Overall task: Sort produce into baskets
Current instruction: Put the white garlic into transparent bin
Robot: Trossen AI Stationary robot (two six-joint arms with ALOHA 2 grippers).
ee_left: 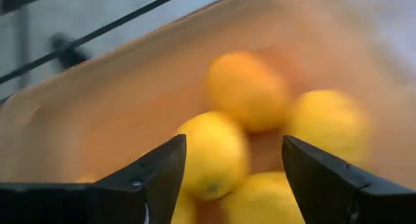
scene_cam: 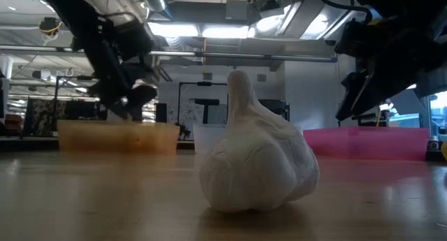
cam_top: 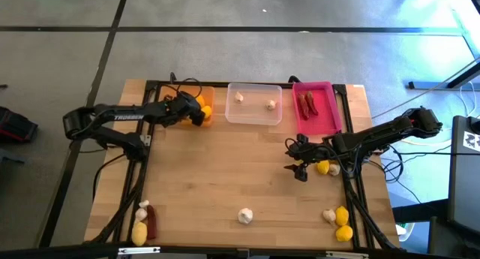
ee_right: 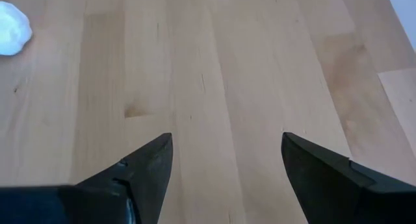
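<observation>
High view: I see left end effector (cam_top: 199, 113) over orange basket (cam_top: 208, 94), fingers apart, nothing gripped; lemons (ee_left: 214, 156) lie loose below it in left wrist view. Right end effector (cam_top: 297, 160) wide open, empty, above bare desk (cam_top: 225, 169) nr pink basket (cam_top: 330, 120), which holds chilies (cam_top: 309, 103). Clear basket (cam_top: 255, 116) has two garlic bulbs (cam_top: 239, 97). Lone garlic bulb (scene_cam: 255, 157) mid-front of desk; more produce at both front corners.
</observation>
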